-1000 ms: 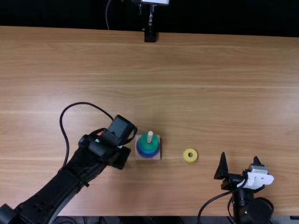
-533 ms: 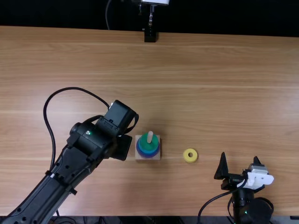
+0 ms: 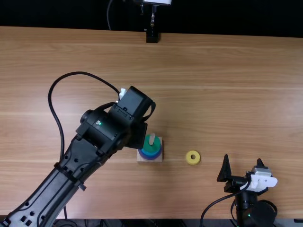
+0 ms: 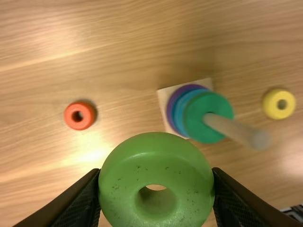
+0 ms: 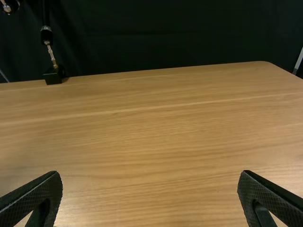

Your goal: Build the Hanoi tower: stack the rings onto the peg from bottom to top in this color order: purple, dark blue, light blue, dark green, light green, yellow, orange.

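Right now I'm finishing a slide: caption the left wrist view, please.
Left gripper holding the light green ring; part-built tower, orange ring and yellow ring on the table.

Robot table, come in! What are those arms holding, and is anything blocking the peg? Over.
Left fingers: closed on light green ring. Right fingers: open, empty. Peg: dark green ring topmost, nothing seen blocking its tip.

Bright light seems to fall from overhead onto the table point(image 3: 213, 71), while the backdrop point(image 5: 180, 38) past its far edge sinks nearly black. There's a pale sheen toward the left edge. From the left wrist, glare pools beside the orange ring point(image 4: 79, 126), soft shadow borders the base point(image 4: 163, 97), and the peg's point(image 4: 232, 127) tip looks blurred.
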